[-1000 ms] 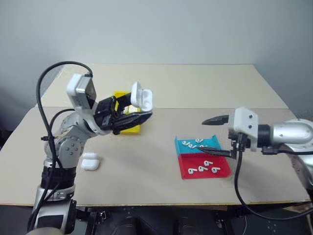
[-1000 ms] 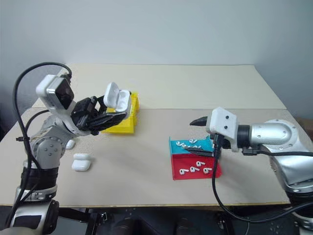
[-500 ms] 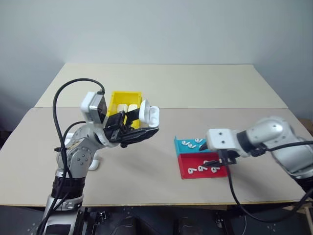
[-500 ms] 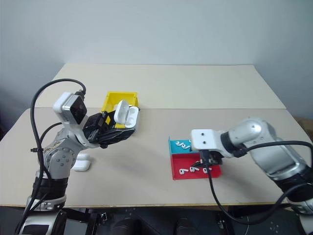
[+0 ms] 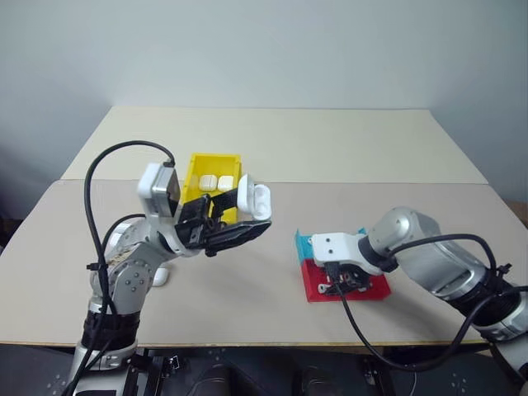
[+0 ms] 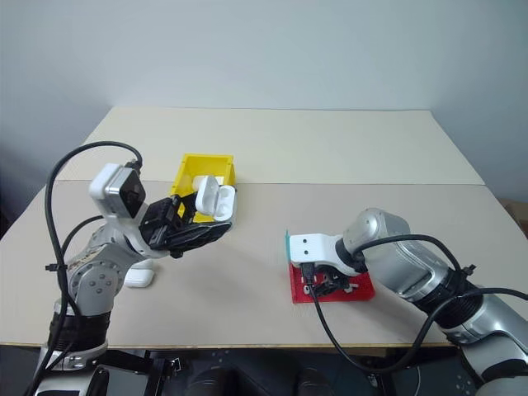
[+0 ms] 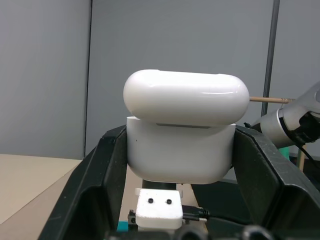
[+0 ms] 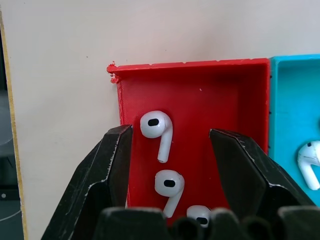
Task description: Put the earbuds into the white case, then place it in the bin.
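hands first. left hand (image 5: 235,233) clamped on the white case (image 5: 254,200), black fingers (image 7: 107,170) pressed against both sides of its body; case held above the worktop (image 5: 247,289) with the lid hinged up, just in front of the near right corner of the yellow bin (image 5: 202,169). two more white cases (image 5: 215,181) lie inside the bin, and another case (image 6: 139,278) rests on the worktop at the near left, partly behind the left arm.

right hand (image 8: 167,150) pointed down into the red tray (image 8: 200,90), fingers apart and holding nothing; they straddle one of the earbuds (image 8: 156,126), fingertips either side of it without touching. second earbud (image 8: 169,186) lies just to the right of it in the same tray, and a third shows at the frame edge. teal tray (image 8: 295,100) touches the red tray on its far side and holds another earbud (image 8: 309,159).

change from a second ago: right hand was level above the trays and spread wider; it has since dropped, tipped downward and narrowed. left hand has come lower and nearer, same grip on the case.
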{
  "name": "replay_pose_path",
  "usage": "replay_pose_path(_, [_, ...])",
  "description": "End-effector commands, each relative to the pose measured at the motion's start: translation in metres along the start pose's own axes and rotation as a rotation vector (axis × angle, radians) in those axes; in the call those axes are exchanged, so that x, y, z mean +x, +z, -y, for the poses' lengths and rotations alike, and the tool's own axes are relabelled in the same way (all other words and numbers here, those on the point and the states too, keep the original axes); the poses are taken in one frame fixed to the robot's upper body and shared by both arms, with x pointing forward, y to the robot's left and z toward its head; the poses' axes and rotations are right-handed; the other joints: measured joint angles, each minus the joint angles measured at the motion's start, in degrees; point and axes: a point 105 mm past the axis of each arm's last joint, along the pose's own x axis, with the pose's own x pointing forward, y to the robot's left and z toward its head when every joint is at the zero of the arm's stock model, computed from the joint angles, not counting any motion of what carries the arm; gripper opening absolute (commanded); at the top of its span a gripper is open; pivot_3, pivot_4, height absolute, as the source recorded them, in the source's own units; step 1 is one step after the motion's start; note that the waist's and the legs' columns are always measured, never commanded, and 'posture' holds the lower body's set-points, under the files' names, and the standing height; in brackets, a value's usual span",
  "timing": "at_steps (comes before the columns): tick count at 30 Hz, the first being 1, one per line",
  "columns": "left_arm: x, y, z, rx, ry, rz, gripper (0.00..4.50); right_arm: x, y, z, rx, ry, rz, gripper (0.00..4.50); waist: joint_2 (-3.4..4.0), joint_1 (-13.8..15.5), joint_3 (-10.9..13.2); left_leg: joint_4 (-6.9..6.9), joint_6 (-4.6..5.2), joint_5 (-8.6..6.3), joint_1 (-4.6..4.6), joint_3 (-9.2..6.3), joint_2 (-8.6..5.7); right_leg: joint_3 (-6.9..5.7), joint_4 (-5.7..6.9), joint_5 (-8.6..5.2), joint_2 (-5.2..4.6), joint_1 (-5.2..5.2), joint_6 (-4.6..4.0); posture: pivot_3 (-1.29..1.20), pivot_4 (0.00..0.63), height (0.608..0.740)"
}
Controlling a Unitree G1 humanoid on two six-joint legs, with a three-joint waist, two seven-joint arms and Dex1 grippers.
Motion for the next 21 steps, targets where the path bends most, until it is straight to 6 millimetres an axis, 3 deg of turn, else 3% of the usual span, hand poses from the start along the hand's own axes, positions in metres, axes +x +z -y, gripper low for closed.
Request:
replay_pose_path(1, [0.003, 0.008, 0.007, 0.041, -0.025, 0.004, 2.83, -0.002, 0.004, 0.005, -0.001, -0.034, -0.007, 2.92, 0.00, 0.0, 0.0, 0.00, 0.00, 0.00, 0.00, 0.00, 0.00, 0.00, 0.00, 0.00, 0.00, 0.00, 0.00, 0.00, 0.150, 0.740])
replay_pose_path(12, [0.004, 0.008, 0.009, 0.044, -0.014, -0.004, 2.83, 0.006, 0.002, 0.000, -0.005, -0.041, -0.012, 2.92, 0.00, 0.0, 0.0, 0.00, 0.00, 0.00, 0.00, 0.01, 0.00, 0.00, 0.00, 0.00, 0.00, -0.01, 0.00, 0.00, 0.150, 0.740])
replay_pose_path(15, [0.004, 0.009, 0.009, 0.043, -0.013, -0.006, 2.83, 0.008, 0.002, -0.003, -0.014, -0.034, -0.006, 2.36, 0.00, 0.0, 0.0, 0.00, 0.00, 0.00, 0.00, 0.00, 0.00, 0.00, -0.01, 0.00, 0.00, 0.00, 0.00, 0.00, 0.150, 0.740])
replay_pose_path(20, [0.003, 0.009, 0.009, 0.041, -0.011, -0.013, 2.83, 0.012, 0.002, -0.008, -0.007, -0.032, 0.007, 0.67, 0.01, 0.0, 0.0, 0.00, 0.01, -0.01, 0.02, 0.00, 0.00, -0.01, 0.00, 0.00, 0.00, 0.03, 0.00, 0.00, 0.150, 0.740])
replay_pose_path(21, [0.003, 0.009, 0.009, 0.041, -0.011, -0.015, 2.83, 0.012, 0.003, -0.009, -0.002, -0.034, 0.012, 0.62, 0.01, 0.0, 0.0, 0.00, 0.02, -0.01, 0.02, -0.01, 0.00, -0.01, 0.00, 0.00, 0.00, 0.03, 0.00, 0.00, 0.150, 0.740])
